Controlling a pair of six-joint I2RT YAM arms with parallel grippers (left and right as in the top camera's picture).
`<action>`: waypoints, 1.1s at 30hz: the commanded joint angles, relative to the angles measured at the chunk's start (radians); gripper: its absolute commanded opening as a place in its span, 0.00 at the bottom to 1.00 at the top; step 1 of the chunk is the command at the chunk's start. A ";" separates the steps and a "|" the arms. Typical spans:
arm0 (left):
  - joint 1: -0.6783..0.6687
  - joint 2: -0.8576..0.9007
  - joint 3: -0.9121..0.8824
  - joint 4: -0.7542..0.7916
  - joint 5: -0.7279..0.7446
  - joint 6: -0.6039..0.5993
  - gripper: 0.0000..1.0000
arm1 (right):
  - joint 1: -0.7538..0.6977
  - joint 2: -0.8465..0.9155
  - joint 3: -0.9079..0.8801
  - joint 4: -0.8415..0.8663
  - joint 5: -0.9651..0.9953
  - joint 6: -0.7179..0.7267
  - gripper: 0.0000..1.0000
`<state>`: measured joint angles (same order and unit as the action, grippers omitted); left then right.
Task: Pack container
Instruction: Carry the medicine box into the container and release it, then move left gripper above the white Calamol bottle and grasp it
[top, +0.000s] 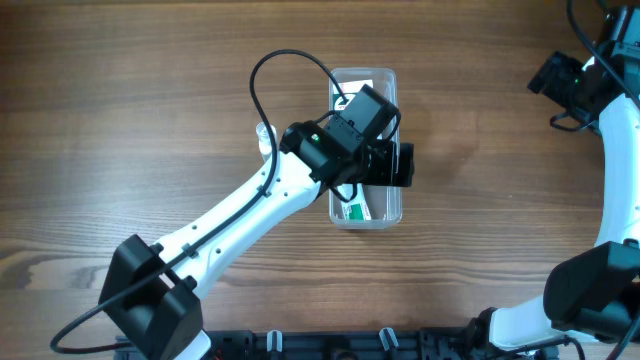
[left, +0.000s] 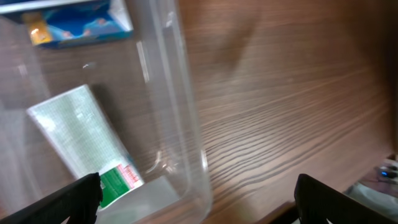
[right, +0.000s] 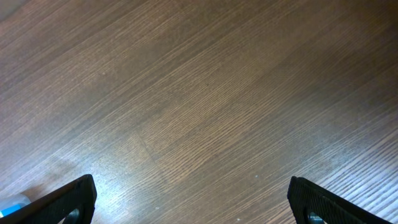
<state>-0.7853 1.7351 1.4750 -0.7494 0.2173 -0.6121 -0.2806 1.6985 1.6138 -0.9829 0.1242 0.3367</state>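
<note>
The container (top: 388, 78) is a clear, long plastic bin standing mid-table. In the left wrist view its rounded corner wall (left: 186, 124) shows, with a white box with a green end (left: 84, 143) and a blue box (left: 81, 22) lying inside. The white and green box also shows in the overhead view (top: 355, 210). My left gripper (top: 392, 165) hovers over the bin's right side. It is open and empty (left: 199, 202), with one finger over the inside and the other over the table. My right gripper (top: 550, 77) is open and empty (right: 193, 199) at the far right, well away from the bin.
A small clear object (top: 263, 136) lies on the wood table just left of the bin, partly under my left arm. The right wrist view shows mostly bare wood table (right: 205, 93). Black arm bases (top: 380, 345) line the front edge.
</note>
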 joint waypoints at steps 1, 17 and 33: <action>0.038 -0.069 0.020 0.024 0.040 -0.004 1.00 | 0.000 0.013 -0.005 0.003 -0.005 0.005 1.00; 0.348 -0.201 0.063 -0.368 -0.343 0.335 1.00 | 0.000 0.013 -0.005 0.004 -0.005 0.005 1.00; 0.392 -0.062 0.061 -0.319 -0.364 0.449 1.00 | 0.000 0.013 -0.005 0.003 -0.005 0.005 1.00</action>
<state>-0.4042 1.6150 1.5299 -1.0691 -0.1337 -0.1947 -0.2806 1.6989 1.6138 -0.9829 0.1242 0.3367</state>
